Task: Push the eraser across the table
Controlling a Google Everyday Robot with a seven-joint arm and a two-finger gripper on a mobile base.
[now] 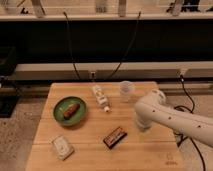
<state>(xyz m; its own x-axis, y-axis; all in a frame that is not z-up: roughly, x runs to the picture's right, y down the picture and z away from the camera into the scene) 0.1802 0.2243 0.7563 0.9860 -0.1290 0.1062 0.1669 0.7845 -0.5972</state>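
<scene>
**Robot arm poised beside a small eraser on a wooden surface**

A flat black eraser (115, 136) with an orange-red label lies towards the near middle of a light wooden surface (150, 152), turned at a slant. The white arm reaches in from the right. Its gripper (141, 126) points down just to the right of the eraser, apart from it. Whether the jaws are spread or pressed together cannot be told.

The eraser looks light, stiff and low, so it should slide easily on the smooth wood. It also looks likely to spin if nudged at a corner. The best contact is probably low against the middle of its right-hand long edge.

Further off are a green plate (56, 111) with brown food, a bottle (101, 96) lying down, a clear cup (127, 91) and a pale packet (62, 147).
</scene>
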